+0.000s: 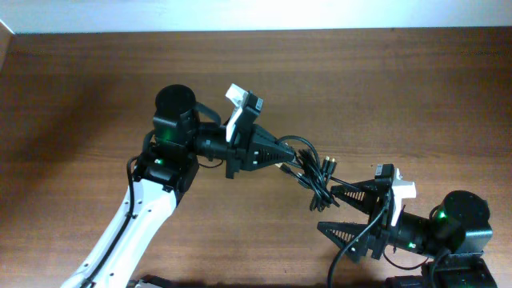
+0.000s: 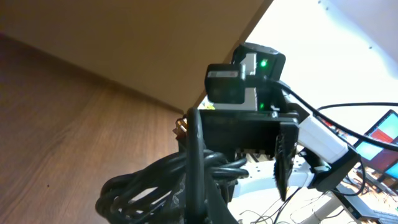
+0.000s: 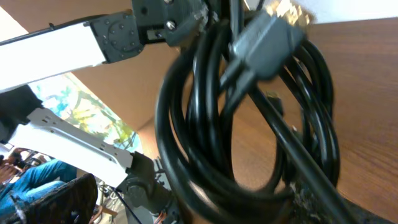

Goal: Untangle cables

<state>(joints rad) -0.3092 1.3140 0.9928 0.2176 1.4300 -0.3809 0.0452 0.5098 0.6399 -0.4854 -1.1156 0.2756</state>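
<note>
Clamping the bundle from the side, the left hand (image 1: 286, 152) has its fingers pressed together on the cables (image 1: 310, 172), which hang as a knot of black loops off its tip, above the brown surface (image 1: 96, 88) and, as far as the overhead view shows, not resting on it. The right hand (image 1: 334, 211) sits just below and to the far side of that knot with its two fingers spread wide and nothing between them that it has hold of; its upper finger lies right beside the lowest loops. A thin dark line crosses the gap between those fingers, though whether it is a strand of the cables or the arm's own wire I cannot tell. From the right wrist view the loops fill the frame, several cords overlapping and wound through each other, with a grey plug (image 3: 267, 38) and its gold tip lying across the top of them. The step in hand looks like the regrasp: one hand anchors the tangle while the other lines up for a fresh hold. The next move probably calls for the right hand to close on a single outer loop or on a plug end, not the whole bunch, then draw away from the left hand so the loops slide apart instead of cinching tighter.
</note>
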